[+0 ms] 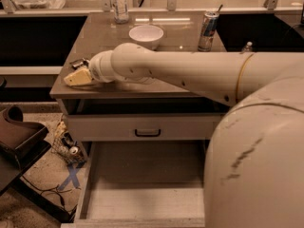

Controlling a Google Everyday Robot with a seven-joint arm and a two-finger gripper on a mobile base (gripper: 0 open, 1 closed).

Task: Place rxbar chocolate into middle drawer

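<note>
My gripper (pixel 77 77) is at the front left corner of the brown countertop (pixel 171 37), low over its surface. My pale arm reaches to it from the right. A small dark flat thing, which seems to be the rxbar chocolate (pixel 78 63), shows right behind the gripper's tip, mostly hidden by it. I cannot tell whether the gripper holds it. The middle drawer (pixel 142 196) is pulled open below, wide and shallow with a pale bare floor and nothing in it.
A white bowl (pixel 146 35), a tall drink can (pixel 208 30) and a clear bottle (pixel 119 4) stand at the back of the countertop. A grey drawer front with a dark handle (pixel 147 132) sits above the open drawer. A dark chair (pixel 16 137) and floor clutter (pixel 66 146) are at the left.
</note>
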